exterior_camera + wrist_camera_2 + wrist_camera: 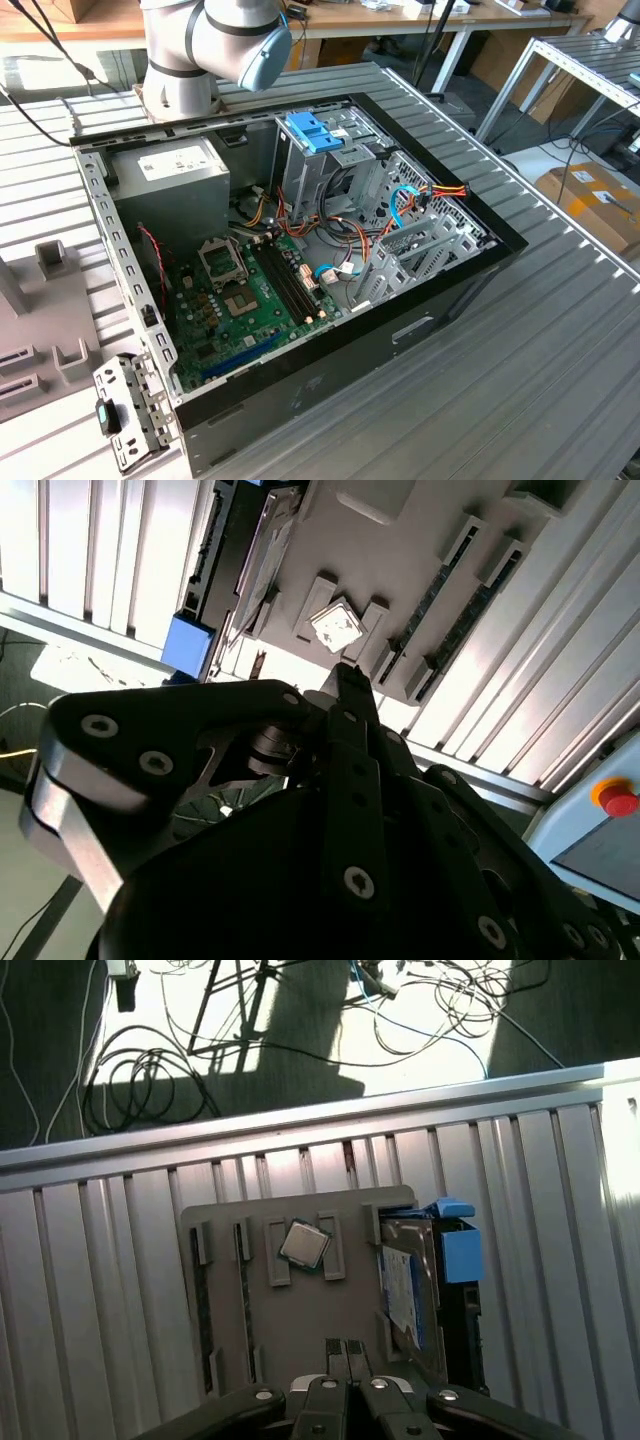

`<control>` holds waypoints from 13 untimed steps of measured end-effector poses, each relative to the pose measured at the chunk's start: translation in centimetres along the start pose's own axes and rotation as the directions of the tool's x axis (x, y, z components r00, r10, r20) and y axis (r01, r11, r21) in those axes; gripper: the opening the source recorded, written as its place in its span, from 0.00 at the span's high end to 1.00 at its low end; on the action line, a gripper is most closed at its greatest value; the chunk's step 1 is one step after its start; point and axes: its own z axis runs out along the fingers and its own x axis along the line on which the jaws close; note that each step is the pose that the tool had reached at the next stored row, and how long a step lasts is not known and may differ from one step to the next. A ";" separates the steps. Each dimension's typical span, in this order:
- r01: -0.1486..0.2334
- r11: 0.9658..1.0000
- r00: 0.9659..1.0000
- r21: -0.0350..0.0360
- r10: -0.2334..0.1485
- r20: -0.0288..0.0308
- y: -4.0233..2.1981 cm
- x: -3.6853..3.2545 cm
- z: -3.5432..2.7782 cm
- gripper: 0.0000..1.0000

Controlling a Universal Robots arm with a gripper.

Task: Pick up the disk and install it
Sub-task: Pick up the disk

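Jaws pressed together with nothing between them hang over the near edge of a grey holder plate (300, 1310) in the first wrist view. That plate lies on the ribbed metal tabletop (100, 1290) and carries several things in its own slots. A square processor chip (303, 1245) sits between raised blocks, and two dark memory sticks (200, 1300) stand on edge in long narrow grooves. At the plate's side, just beside the chip's blocks, is the disk (405, 1295).

The disk stands on its long edge with its label face turned toward the chip. It is a flat silver-grey slab whose white label carries blue print too small to read, and a blue plastic rail (455, 1250) juts from one end. It is apart from the jaws and not gripped. Beyond the tabletop's rim, loose cables (150, 1090) coil on a dark floor.

In the exterior view the open computer case (300, 395) lies on its side on the tabletop. Inside it, a green motherboard (240, 300) fills the seven o'clock part and a grey power-supply box (170, 175) with a white sticker sits at ten o'clock. A light-blue tray (312, 130) tops the drive cage at twelve o'clock — red, orange and blue wires (400, 205) trail at three o'clock. The arm (215, 40) rises behind the case at eleven o'clock.
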 end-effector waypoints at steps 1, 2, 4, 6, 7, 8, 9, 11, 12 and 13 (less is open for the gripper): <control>0.005 1.000 1.000 0.000 -0.005 0.000 0.00 0.00 0.00 0.89; 0.008 1.000 1.000 0.000 -0.008 0.000 0.00 0.00 0.00 0.89; 0.016 1.000 1.000 0.000 -0.016 -0.001 0.00 0.00 0.00 0.89; 0.023 1.000 1.000 -0.001 -0.023 -0.001 0.00 0.00 0.00 0.89; 0.028 1.000 1.000 -0.001 -0.028 -0.001 0.00 0.00 0.00 0.89; 0.032 0.999 0.999 -0.001 -0.032 -0.001 0.00 0.00 0.00 0.89; 0.036 0.999 0.999 -0.001 -0.036 -0.002 0.00 0.00 0.00 0.89; 0.047 0.999 0.999 -0.001 -0.047 -0.002 0.00 0.00 0.00 0.89; 0.052 0.999 0.999 -0.001 -0.052 -0.002 0.00 0.00 0.00 0.89; 0.059 0.998 0.998 -0.001 -0.059 -0.003 0.00 0.00 0.00 0.89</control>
